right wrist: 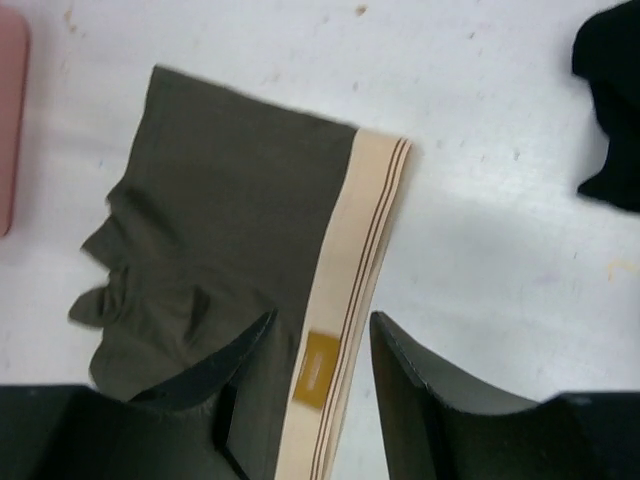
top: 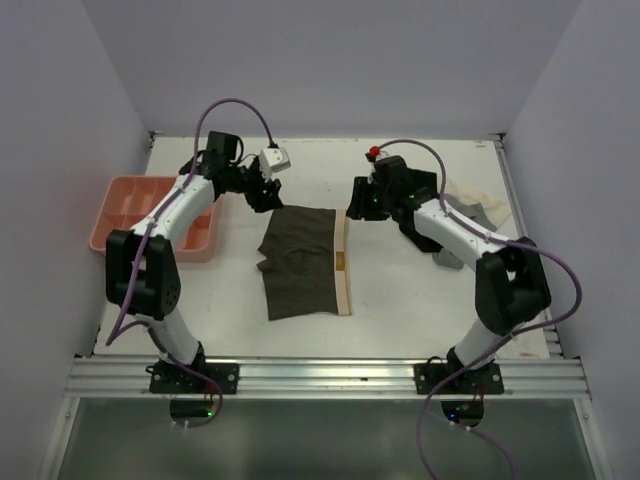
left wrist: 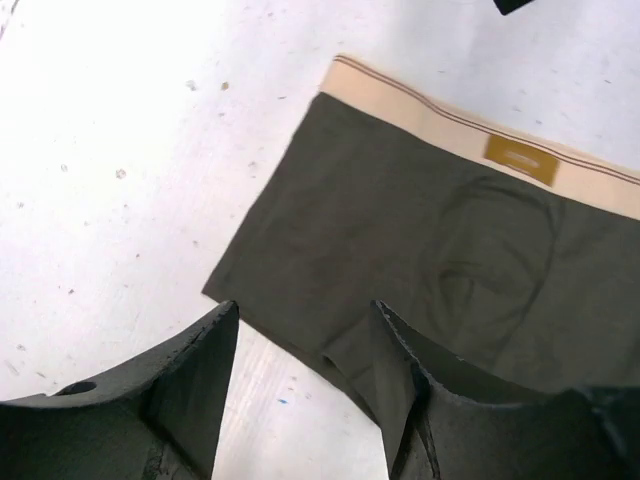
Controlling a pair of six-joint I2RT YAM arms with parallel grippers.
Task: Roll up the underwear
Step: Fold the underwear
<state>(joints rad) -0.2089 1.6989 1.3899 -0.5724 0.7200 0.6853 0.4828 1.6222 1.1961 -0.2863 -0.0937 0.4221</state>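
right gripper (right wrist: pixel 322 320), jaws wide and empty, hovers over the waistband (right wrist: pixel 350 250); left gripper (left wrist: pixel 306 308), open wider, over the leg hem (left wrist: pixel 278 312). underwear (top: pixel 300 262) lies flat between them; its waistband runs near-to-far on the right.

The underwear (top: pixel 300 262) lies on the table (top: pixel 400 300), tray (top: pixel 125 205) to its left, garment (top: pixel 472 207) to its right

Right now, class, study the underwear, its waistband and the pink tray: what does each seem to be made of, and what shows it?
The underwear looks like soft knit cloth, matte dark brown: it lies limp and creased. Its waistband is probably woven elastic, pale beige with thin dark stripes and a tan label. The tray seems moulded plastic, smooth pink, with stiff dividers.
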